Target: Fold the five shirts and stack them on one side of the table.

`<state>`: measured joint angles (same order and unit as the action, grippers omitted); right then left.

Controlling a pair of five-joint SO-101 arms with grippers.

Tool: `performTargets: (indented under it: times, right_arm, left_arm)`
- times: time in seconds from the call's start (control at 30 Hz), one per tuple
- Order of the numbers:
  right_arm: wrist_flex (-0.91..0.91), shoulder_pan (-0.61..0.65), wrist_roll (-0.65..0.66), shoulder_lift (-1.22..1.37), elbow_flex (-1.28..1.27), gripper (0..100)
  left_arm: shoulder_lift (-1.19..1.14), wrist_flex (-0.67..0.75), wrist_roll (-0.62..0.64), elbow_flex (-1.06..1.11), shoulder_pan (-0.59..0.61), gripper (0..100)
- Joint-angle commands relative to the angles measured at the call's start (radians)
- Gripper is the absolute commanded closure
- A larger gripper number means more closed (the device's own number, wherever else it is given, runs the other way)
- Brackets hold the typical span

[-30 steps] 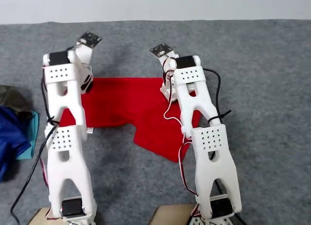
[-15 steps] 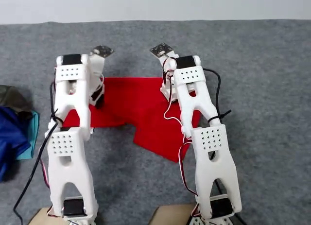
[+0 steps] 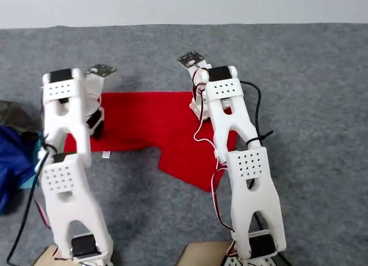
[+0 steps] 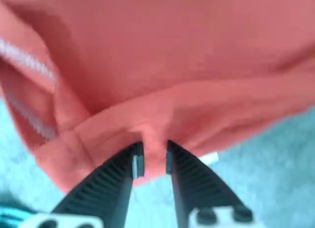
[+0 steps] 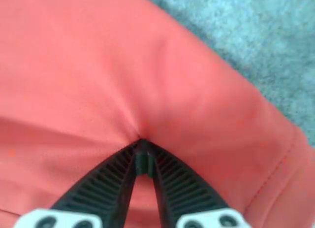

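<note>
Red shirt (image 3: 149, 119) lies spread flat near the middle of the grey table (image 3: 310, 76), one corner trailing twd the near edge; small white tag (image 3: 106, 155) sticks out at its near hem, left side.

Left gripper (image 4: 151, 158) sits at the shirt's left end; jaws nearly together w/ only a thin gap, red cloth under the tips, not pinched between them; stitched hem visible beside it in the left wrist view.

Right gripper (image 5: 143, 158) is down on the shirt's right part, just inside its far edge; jaws closed tip to tip, fabric puckering in creases twd the pinch point, so it has hold of the cloth; grey table shows past the shirt's edge in the right wrist view.

At the table's left edge, well apart from the red shirt: blue garment (image 3: 12, 162) bunched up, a dark green garment (image 3: 12, 114) just behind it twd the far edge, teal cloth (image 3: 38, 157) touching the blue one on its right; can't tell how they are layered.
</note>
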<state>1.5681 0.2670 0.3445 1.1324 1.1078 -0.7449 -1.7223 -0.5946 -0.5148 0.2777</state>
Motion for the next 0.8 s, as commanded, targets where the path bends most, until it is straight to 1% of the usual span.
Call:
performTargets:
  times: [0.0, 0.1, 0.2, 0.27, 0.33, 0.43, 0.57, 0.67, 0.77]
  right_arm:
    - [-0.004, 0.005, 0.008, 0.004, 0.028, 98.8]
    - [-0.004, 0.005, 0.008, 0.004, 0.028, 98.8]
    - [-0.004, 0.004, 0.006, 0.004, 0.028, 98.8]
    - [-0.002, 0.004, 0.005, 0.004, 0.028, 98.8]
    - [0.001, 0.004, 0.005, 0.005, 0.028, 98.8]
    - [0.001, 0.004, 0.005, 0.005, 0.028, 98.8]
    - [0.001, 0.005, 0.009, 0.005, 0.028, 98.8]
    - [0.001, 0.005, 0.009, 0.007, 0.028, 98.8]
    - [0.001, 0.004, 0.009, 0.007, 0.028, 98.8]
  left_arm:
    - [0.169, -0.034, -0.038, 0.117, 0.018, 92]
    - [0.273, -0.031, -0.038, 0.14, 0.011, 92]
    - [0.364, -0.002, -0.037, 0.139, -0.043, 92]
    - [0.39, 0.058, -0.012, 0.145, -0.086, 92]
    - [0.387, 0.137, 0.048, 0.145, -0.123, 92]
    - [0.325, 0.232, 0.104, 0.142, -0.176, 92]
    - [0.203, 0.328, 0.135, 0.139, -0.213, 92]
    - [0.126, 0.339, 0.13, 0.139, -0.212, 92]
    - [0.071, 0.304, 0.127, 0.139, -0.198, 92]
